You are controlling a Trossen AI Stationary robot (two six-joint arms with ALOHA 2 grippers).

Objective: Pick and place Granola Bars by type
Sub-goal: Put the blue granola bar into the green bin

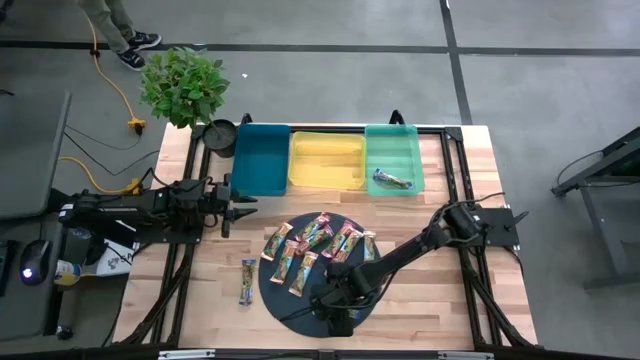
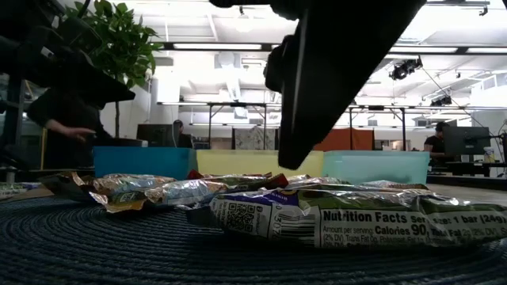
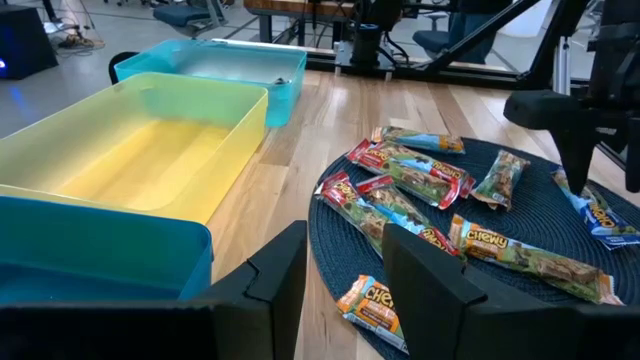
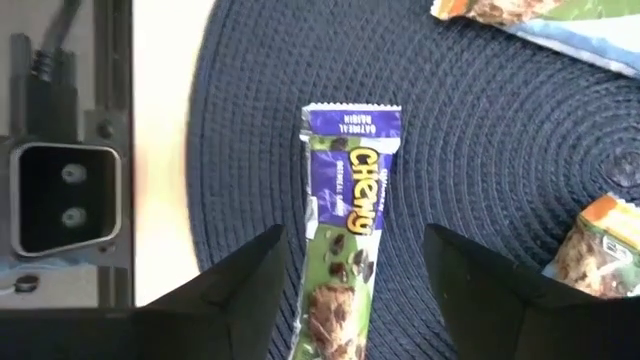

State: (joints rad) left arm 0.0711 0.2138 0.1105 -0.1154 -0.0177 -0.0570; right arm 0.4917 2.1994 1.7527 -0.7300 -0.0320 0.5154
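Several granola bars (image 1: 315,245) in pink-red, orange-tan-green and blue-purple wrappers lie flat on a round dark mat (image 1: 290,300). One bar (image 1: 247,280) lies on the wood left of the mat. A blue-purple bar (image 1: 392,180) lies in the teal-green tray (image 1: 410,150). My right gripper (image 4: 350,300) is open, low over the mat's near part. Its fingers stand on either side of a blue-purple bar (image 4: 347,210) that lies flat on the mat, also seen in the low view (image 2: 356,218). My left gripper (image 3: 345,275) is open and empty at the table's left, beside the blue tray (image 1: 262,158).
Blue, yellow (image 1: 327,160) and teal-green trays stand in a row at the table's far edge. A potted plant (image 1: 185,85) and a black pot (image 1: 220,133) stand at the far left corner. A small camera block (image 4: 65,195) sits at the mat's near edge.
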